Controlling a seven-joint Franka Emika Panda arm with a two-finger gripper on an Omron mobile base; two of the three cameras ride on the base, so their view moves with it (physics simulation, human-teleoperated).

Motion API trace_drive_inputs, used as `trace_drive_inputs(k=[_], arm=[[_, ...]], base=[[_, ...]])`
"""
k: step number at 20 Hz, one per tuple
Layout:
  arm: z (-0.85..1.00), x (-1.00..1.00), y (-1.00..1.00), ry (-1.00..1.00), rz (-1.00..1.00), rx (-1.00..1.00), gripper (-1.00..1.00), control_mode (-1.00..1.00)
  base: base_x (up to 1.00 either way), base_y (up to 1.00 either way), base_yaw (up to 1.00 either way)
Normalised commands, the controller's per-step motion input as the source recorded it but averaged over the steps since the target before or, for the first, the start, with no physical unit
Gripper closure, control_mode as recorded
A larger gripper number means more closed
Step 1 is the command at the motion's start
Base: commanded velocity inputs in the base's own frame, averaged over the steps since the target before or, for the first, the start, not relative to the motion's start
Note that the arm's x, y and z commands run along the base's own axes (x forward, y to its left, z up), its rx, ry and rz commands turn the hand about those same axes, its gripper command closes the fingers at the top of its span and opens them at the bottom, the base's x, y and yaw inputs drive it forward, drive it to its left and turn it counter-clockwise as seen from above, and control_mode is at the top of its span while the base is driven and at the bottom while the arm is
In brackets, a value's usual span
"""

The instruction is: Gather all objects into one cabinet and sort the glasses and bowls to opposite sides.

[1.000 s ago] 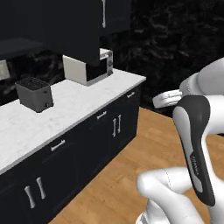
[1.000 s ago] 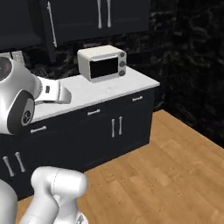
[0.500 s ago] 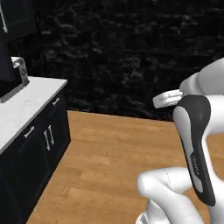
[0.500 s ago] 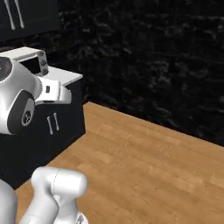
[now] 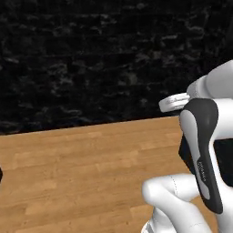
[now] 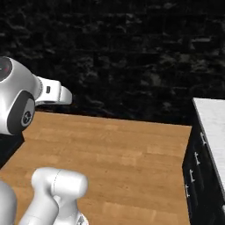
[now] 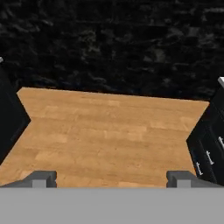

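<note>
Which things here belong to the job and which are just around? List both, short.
Job:
- gripper, open, holding nothing

Just around:
- wood floor
- black stone wall
- base cabinets, doors shut
- white counter

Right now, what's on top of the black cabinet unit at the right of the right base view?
A white worktop lies on the black base cabinet. The strip in frame is bare. The rest runs off the right edge, so anything further along is unseen. Behind it is the dark stone wall.
</note>
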Motion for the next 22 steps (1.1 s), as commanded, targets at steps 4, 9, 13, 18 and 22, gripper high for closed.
trace_drive_inputs(k=[4, 9, 13, 18, 22], arm=[[0.0, 0.0, 0.0, 0.0, 0.0, 0.0, -1.0, 1.0], [0.0, 0.0, 0.0, 0.0, 0.0, 0.0, -1.0, 1.0], [0.0, 0.0, 0.0, 0.0, 0.0, 0.0, -1.0, 1.0], [0.0, 0.0, 0.0, 0.0, 0.0, 0.0, -1.0, 1.0], [0.0, 0.0, 0.0, 0.0, 0.0, 0.0, -1.0, 1.0]], base=[[-0.23, -0.35, -0.6], [-0.22, -0.38, -0.6], [-0.22, -0.31, -0.61], [-0.22, -0.39, -0.64], [-0.29, -0.39, -0.62]])
